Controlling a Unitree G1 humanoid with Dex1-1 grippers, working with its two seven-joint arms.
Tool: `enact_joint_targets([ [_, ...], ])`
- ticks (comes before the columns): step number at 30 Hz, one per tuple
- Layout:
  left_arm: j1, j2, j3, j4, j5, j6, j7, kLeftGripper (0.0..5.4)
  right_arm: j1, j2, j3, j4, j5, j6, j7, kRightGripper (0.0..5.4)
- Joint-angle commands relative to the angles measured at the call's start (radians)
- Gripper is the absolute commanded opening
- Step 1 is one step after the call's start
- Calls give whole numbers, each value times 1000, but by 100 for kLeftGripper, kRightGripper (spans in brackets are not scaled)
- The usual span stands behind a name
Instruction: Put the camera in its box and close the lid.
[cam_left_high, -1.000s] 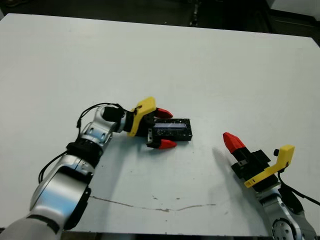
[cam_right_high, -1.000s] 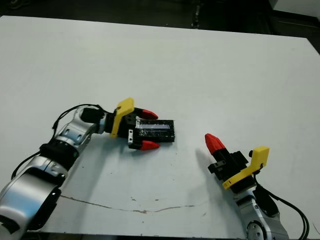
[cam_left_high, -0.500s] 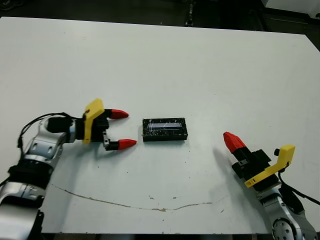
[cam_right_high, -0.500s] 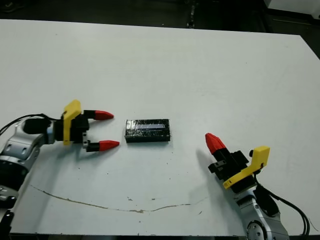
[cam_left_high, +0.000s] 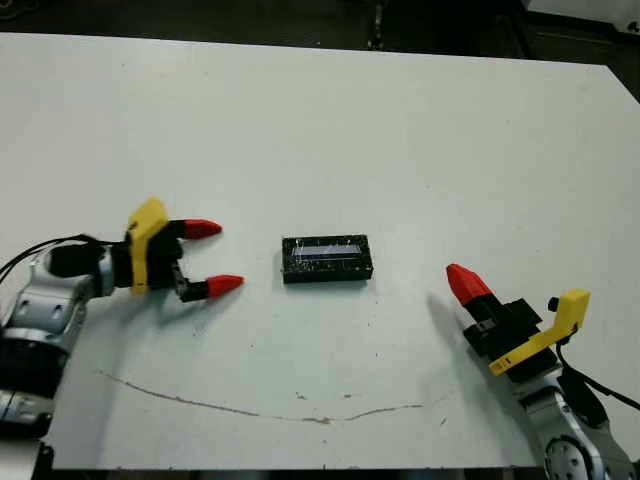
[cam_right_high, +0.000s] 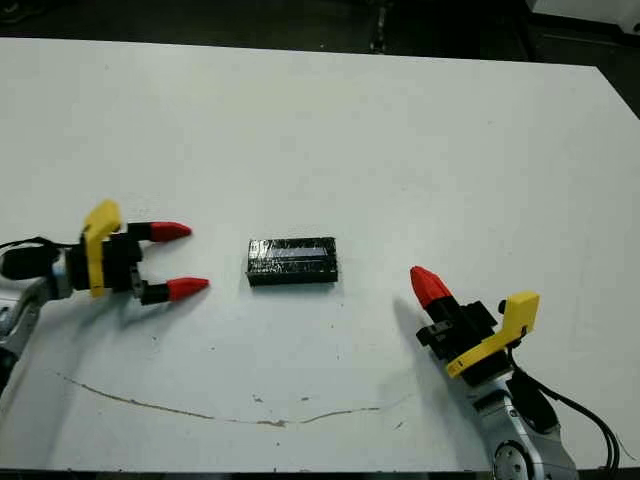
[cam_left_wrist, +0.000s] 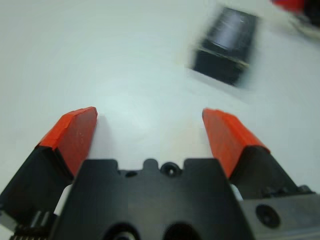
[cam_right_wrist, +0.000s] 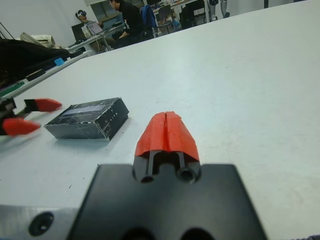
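The lid (cam_left_high: 326, 257), a black crinkly block with a pale strip on top, lies flat at the table's middle. It covers the box, of which only the dark side (cam_right_wrist: 80, 131) shows. The camera is hidden. My left gripper (cam_left_high: 216, 256) stands open a short way to the left of the lid, pointing at it, with nothing between its fingers (cam_left_wrist: 230, 140). My right gripper (cam_left_high: 460, 280) rests shut and empty near the front right, apart from the lid. The right wrist view shows the lid (cam_right_wrist: 90, 116) ahead and the left gripper (cam_right_wrist: 30, 116) to its left.
A thin brown line (cam_left_high: 250, 405) runs across the white table (cam_left_high: 330, 130) near its front edge. In the right wrist view a person (cam_right_wrist: 125, 20) sits among desks and chairs far beyond the table.
The left gripper, whose open fingers stood around the lid's left end, has drawn back to the left, still open. The lid stays put. The right arm has not moved.
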Motion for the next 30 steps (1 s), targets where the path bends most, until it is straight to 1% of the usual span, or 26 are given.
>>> enact_joint_targets([
  [1,51,-145,89,-271,-139,69,214,481,8,-15,-3,-1,-5,7,-3,0],
  [3,45,-204,87,-391,-195,82,295,449,6,-13,-2,8,-6,0,0,0],
  [5,27,-253,54,-497,-238,114,371,419,3,-10,-4,17,1,-3,7,0],
  [7,0,-289,-7,-552,-233,134,428,392,3,-7,-4,20,-2,-10,7,0],
  [8,-15,-302,-35,-558,-228,146,447,372,3,-6,-4,20,-4,-13,6,0],
  [12,-68,-365,-144,-525,-187,178,518,315,7,-3,-6,15,-7,-19,0,0],
  [15,-90,-403,-212,-523,-149,258,611,272,10,-2,-7,19,-13,-35,2,0],
  [17,-98,-422,-244,-517,-129,306,657,237,10,-2,-6,21,-13,-36,1,0],
  [19,-107,-440,-269,-497,-110,340,687,209,12,0,-5,17,-16,-34,-8,0],
  [21,-108,-463,-284,-468,-95,347,706,172,13,1,-4,11,-16,-26,-16,0],
  [25,-133,-500,-306,-395,-80,422,744,116,12,2,-4,13,-9,-22,-13,0],
  [28,-144,-508,-341,-350,-39,455,760,67,14,2,-4,11,-5,-13,-17,0],
  [30,-136,-527,-348,-321,-24,463,770,42,15,3,-3,8,-4,-11,-18,0],
])
